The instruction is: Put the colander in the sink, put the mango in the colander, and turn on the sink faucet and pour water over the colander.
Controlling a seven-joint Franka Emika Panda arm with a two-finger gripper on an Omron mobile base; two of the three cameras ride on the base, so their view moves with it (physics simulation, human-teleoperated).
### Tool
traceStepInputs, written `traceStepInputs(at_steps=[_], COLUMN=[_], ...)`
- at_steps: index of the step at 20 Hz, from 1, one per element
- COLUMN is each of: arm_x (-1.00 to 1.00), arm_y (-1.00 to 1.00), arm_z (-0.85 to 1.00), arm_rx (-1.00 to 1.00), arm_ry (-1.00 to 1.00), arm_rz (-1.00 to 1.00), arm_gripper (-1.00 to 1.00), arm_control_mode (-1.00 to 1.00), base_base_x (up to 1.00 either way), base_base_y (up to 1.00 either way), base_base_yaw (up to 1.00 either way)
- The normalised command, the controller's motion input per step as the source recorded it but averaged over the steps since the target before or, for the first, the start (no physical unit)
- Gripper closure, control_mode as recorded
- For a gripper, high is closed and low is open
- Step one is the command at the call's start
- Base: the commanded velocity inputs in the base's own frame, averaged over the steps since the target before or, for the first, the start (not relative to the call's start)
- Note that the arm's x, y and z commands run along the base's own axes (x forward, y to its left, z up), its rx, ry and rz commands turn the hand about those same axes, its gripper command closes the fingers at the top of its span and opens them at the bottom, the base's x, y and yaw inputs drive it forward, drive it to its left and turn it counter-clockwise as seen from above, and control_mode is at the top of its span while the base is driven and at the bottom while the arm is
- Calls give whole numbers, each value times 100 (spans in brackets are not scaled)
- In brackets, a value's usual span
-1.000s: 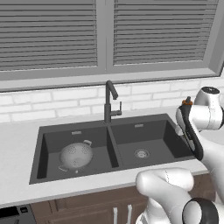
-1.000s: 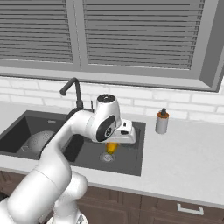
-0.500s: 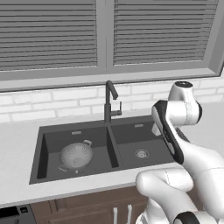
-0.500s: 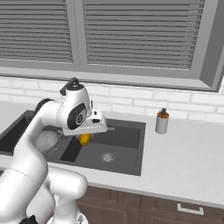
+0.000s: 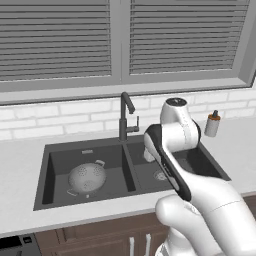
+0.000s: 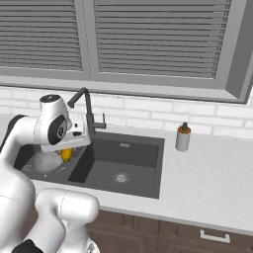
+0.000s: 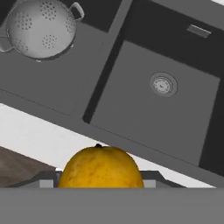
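The silver perforated colander (image 5: 86, 177) sits in the left basin of the dark double sink (image 5: 51, 167). My gripper (image 6: 67, 149) is shut on the orange-yellow mango (image 6: 65, 155), held in the air above the left basin near the divider, just right of the colander (image 6: 43, 161). In the hand view the mango (image 7: 100, 168) sits low between the fingers, with the colander (image 7: 41, 28) at upper left and the right basin's drain (image 7: 163, 84) ahead. The dark gooseneck sink faucet (image 5: 125, 117) stands behind the divider, and no water runs from its spout.
A small beige soap bottle (image 6: 183, 137) stands on the counter right of the sink. My own white arm crosses in front of the right basin (image 5: 172, 165) in the left base view. A tiled wall and a window with blinds rise behind the faucet (image 6: 89, 114).
The arm has swung left with the mango, from over the right basin's right side to above the left basin by the divider. The colander has stayed put.
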Motion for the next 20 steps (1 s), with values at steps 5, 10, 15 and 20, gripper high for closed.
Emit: traceStepInputs(at_steps=[5,10,15,20], arm_x=[35,35,36,46], arm_y=[100,100,95,60], arm_z=[0,0,-4,-48], arm_rx=[0,0,0,1], arm_ry=[0,1,3,4], arm_rz=[2,0,0,0], arm_gripper=[100,100,100,100], arm_control_mode=[-100,-100,-100,-100], base_base_x=[0,0,0,0], base_base_y=[0,0,0,0], base_base_yaw=[0,0,0,0])
